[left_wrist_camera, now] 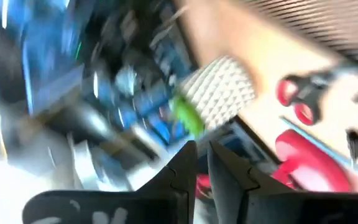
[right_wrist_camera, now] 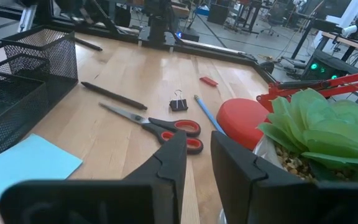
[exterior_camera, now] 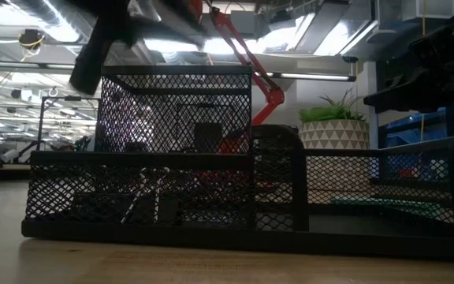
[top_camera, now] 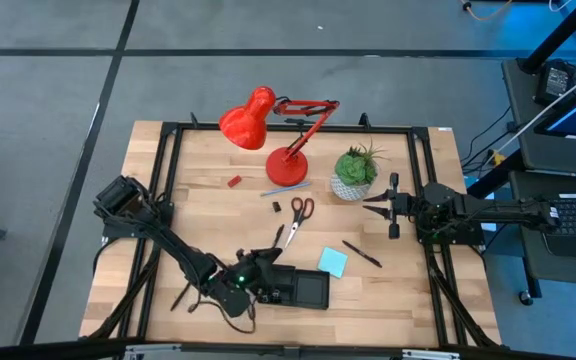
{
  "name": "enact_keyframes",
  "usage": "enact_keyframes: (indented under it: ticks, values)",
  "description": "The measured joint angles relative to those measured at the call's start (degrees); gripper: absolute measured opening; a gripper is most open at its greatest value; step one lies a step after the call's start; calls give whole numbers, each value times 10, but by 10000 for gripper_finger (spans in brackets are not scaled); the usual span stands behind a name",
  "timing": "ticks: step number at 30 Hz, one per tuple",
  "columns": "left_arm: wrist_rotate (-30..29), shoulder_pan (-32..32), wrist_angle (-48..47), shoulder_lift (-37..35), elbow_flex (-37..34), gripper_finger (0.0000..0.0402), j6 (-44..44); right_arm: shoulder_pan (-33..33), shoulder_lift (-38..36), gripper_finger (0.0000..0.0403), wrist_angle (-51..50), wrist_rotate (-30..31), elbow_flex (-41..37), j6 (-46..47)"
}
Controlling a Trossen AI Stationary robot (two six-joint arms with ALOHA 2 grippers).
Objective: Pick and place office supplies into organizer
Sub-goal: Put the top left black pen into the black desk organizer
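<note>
Hovering left gripper (top_camera: 251,262) over organizer (top_camera: 313,291), far edge, fingers narrow, nothing visibly held; right gripper (top_camera: 386,206) idle, narrow — scissors (top_camera: 299,213), sticky-note pad (top_camera: 332,262), pens still out.

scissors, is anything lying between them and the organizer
Nothing visible blocks the way. The scissors lie on bare wood just beyond the organizer, with the blue sticky-note pad off to one side. The left gripper hovers at the organizer's far edge.
</note>
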Motion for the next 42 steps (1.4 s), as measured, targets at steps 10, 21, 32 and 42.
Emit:
enact_keyframes:
  ticks: [10,21,32,42]
  values:
    - [-178,17,140,-120,-3,51,-346,0,0,78,3,0,0,31]
    - [-114,32,34,-318,-81,54,-637,0,0,78,11,1,0,56]
    - [243,109,-212,-480,-165,36,-995,0,0,78,47,-1,0,73]
    - [271,181,-211,-489,-291,36,-1133,0,0,78,92,-12,0,75]
